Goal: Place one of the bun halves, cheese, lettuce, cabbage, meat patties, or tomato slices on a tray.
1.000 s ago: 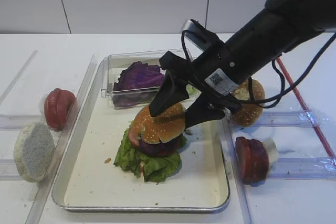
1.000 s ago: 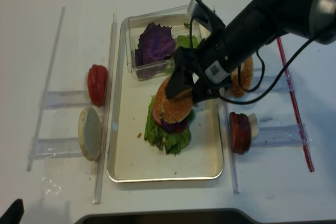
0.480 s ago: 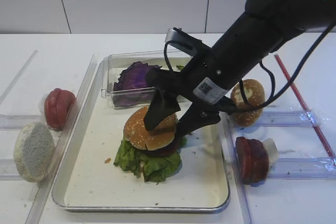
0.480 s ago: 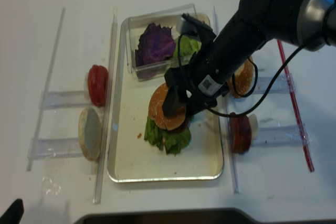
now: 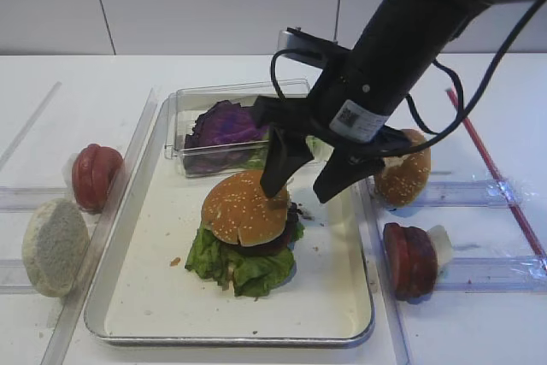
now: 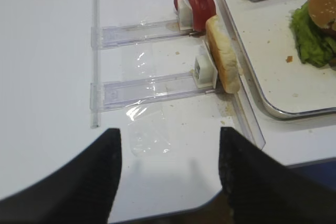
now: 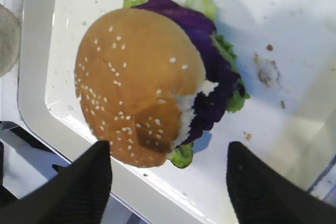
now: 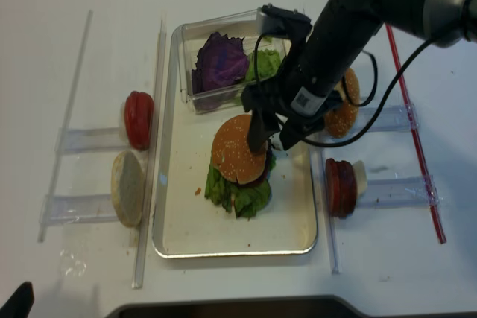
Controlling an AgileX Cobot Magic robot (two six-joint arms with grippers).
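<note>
While its jaws stand spread with nothing between them, the right gripper [image 5: 301,185] hangs just above the right edge of the bun top [image 5: 245,208]. One dark finger points down close to that edge; the other sits further right, over bare tray [image 5: 162,297].

That sesame bun top rests on the stack in the middle of the tray, free of the gripper. Below it lies purple cabbage [image 7: 212,85], and under that green lettuce [image 5: 235,267] spills out toward the front. In the wrist view the bun sits off-centre, with cabbage showing along one side.

Behind the stack, a clear box [image 5: 184,130] holds more cabbage leaves. A darker bun [image 5: 403,173] stands in the rack to the right of the tray.

The left gripper [image 6: 168,177] is spread too, idle over the table well left of the tray.

My worry is the lopsided perch: if the near finger brushes the bun's edge as the arm lifts, the top could slide off the slippery leaves or tip the whole stack.
</note>
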